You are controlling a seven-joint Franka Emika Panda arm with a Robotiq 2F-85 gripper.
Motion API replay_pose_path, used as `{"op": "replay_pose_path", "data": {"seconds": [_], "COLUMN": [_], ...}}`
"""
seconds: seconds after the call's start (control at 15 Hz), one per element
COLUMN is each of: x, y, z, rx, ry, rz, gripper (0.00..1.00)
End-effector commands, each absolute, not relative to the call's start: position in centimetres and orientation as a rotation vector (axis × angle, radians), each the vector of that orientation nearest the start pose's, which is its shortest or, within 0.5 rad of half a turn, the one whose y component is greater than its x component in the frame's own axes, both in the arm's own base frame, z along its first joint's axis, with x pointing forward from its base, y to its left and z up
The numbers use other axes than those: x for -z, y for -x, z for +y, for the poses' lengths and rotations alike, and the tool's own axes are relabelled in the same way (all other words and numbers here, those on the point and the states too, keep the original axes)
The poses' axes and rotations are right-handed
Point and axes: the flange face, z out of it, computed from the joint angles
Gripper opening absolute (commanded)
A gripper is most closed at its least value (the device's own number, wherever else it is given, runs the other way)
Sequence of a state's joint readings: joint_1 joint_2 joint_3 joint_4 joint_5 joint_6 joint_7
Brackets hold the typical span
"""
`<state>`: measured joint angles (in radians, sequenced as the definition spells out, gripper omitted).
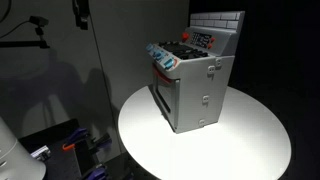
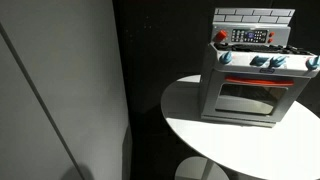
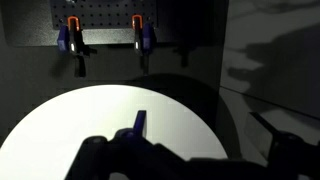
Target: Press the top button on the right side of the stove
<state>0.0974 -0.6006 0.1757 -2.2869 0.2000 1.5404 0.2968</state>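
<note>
In the wrist view the gripper is a dim, near-black mass with rounded bulges at both sides and a slim bluish blade-like piece between them

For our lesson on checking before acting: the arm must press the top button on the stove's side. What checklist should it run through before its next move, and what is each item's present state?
1. Stove stands upright on the white table: ok.
2. Top side button shows unobstructed in an exterior view: ok.
3. Stove appears in the wrist view: not ok; that view shows only the table, a pegboard and clamps.
4. Gripper open or shut: cannot tell, too dark.
5. Gripper's distance from the stove: cannot tell; neither exterior view shows the whole arm.
</note>
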Motion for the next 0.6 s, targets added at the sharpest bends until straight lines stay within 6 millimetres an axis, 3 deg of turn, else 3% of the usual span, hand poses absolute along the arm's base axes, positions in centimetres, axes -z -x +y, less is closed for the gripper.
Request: {"op": "replay_pose_path", "data": {"seconds": [0.0,0.27,0.53], "x": [-55.6,-55.7,-56.8], "y": [-33.3,-33.5,-34.8], "z": [12.8,12.7,12.5], "rx": [-0.268,-0.257,-0.180], "ry": [3.071,3.078,3.096], "rz": [0.109,0.114,0.152], "gripper": [1.00,1.00,1.00]}}
